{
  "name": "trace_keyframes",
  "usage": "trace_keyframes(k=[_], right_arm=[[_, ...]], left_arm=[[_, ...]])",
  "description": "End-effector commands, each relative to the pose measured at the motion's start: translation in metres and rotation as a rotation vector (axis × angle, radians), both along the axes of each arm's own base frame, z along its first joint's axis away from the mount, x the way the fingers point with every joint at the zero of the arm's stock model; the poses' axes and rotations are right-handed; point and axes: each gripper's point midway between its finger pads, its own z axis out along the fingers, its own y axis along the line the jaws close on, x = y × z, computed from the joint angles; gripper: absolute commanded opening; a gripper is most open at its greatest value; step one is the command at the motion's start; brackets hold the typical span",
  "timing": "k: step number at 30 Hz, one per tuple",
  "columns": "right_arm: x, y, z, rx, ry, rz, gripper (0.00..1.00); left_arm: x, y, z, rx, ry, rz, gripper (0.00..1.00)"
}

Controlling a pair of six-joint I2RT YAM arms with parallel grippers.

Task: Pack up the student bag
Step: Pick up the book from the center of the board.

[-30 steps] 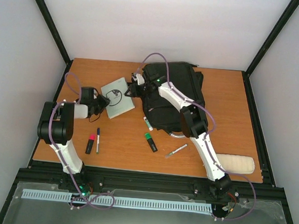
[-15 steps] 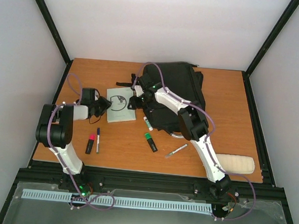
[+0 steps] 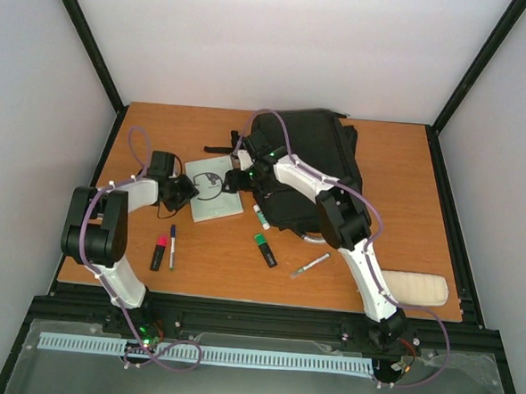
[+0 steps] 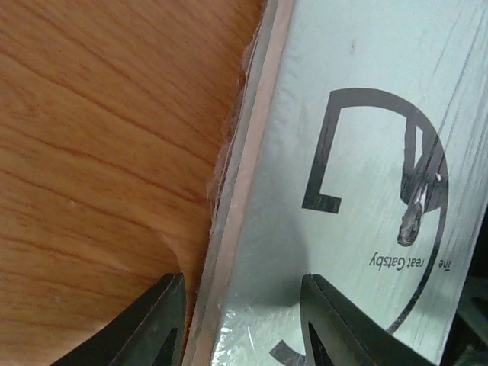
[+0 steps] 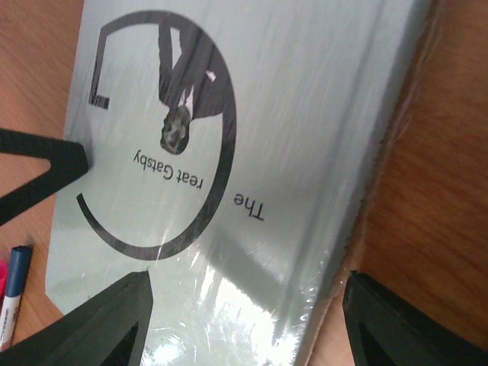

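Presently on the table:
- bag: black, lying at the far middle, straps toward the left.
- book: pale grey, flat on the wood, cover up, just left of the bag.
- left gripper: at the book's left edge, jaws apart, one finger over the cover, the other over the wood.
- right gripper: at the book's right edge, jaws wide apart astride it, clamping nothing.
- pink highlighter, pen, green highlighter: loose, nearer the bases.
- white pouch: near right corner.
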Motion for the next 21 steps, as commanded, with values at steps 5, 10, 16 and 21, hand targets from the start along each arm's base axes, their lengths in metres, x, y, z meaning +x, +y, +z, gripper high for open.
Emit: trace_keyframes(k=[5,10,16,21], right_arm=[[0.028,0.003,-0.007,0.011,-0.033,-0.036,0.70],[0.005,0.014,-0.030,0.067,0.082,0.020,0.70],[-0.026,0.040,-0.030,0.239,0.234,0.136,0.71],[-0.049,0.064,0.013,0.481,0.367,0.269,0.70]], left_arm=[[-0.007,0.000,-0.018,0.029,0.121,-0.020,0.38],[-0.010,-0.008,-0.027,-0.013,0.135,-0.040,0.31],[-0.016,-0.017,-0.040,-0.070,0.152,-0.052,0.30],[-0.021,-0.025,-0.048,-0.120,0.153,-0.068,0.32]])
